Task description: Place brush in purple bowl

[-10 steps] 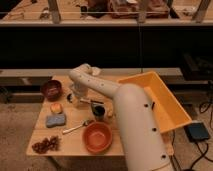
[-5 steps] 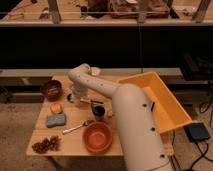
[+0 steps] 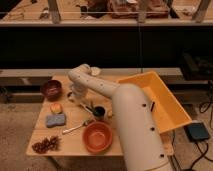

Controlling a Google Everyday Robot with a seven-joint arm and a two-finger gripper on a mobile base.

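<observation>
The purple bowl stands at the table's far left corner. My gripper hangs low over the table just right of that bowl, at the end of the white arm that reaches in from the lower right. The brush shows as a thin dark stick on the table, running from just under the gripper toward a small dark cup. I cannot tell whether the gripper touches the brush.
An orange bowl sits at the table's front with a metal spoon to its left. A blue sponge, a small yellow-orange item and grapes lie on the left. A large yellow bin fills the right side.
</observation>
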